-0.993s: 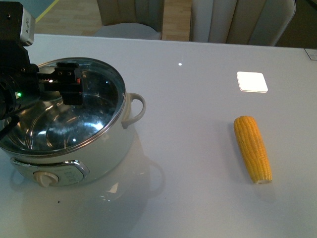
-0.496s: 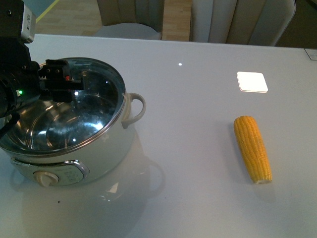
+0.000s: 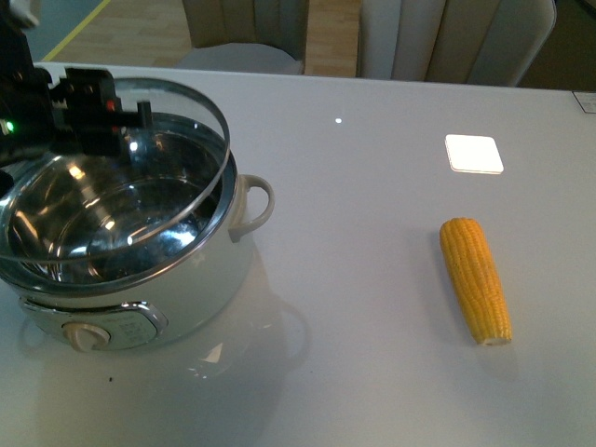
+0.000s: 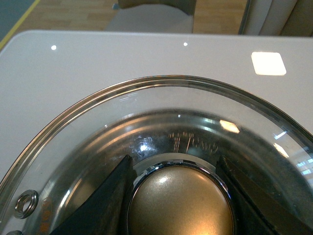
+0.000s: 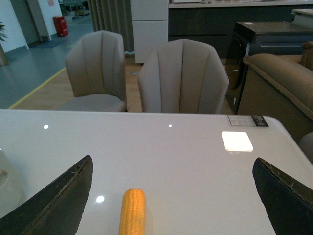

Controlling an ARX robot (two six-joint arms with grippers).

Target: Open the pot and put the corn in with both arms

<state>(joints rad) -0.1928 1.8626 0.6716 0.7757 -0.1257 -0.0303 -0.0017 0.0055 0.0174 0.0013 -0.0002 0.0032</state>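
**A:** Where's the lid at?

**B:** The left gripper [image 3: 110, 126] has the glass lid [image 3: 140, 186] by its knob [image 4: 179, 208], with a finger clamped on either side. The lid's tilted over the pot [image 3: 186, 289] at near left, far right edge up off the rim.

**A:** And the corn [image 3: 476, 279]?

**B:** Lying on the white table [image 3: 372, 186], near right, well apart from the pot. The right gripper [image 5: 172, 159] is spread wide, holding nothing.

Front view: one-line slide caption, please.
Left gripper holds the glass lid tilted above the pot; the corn lies on the table.
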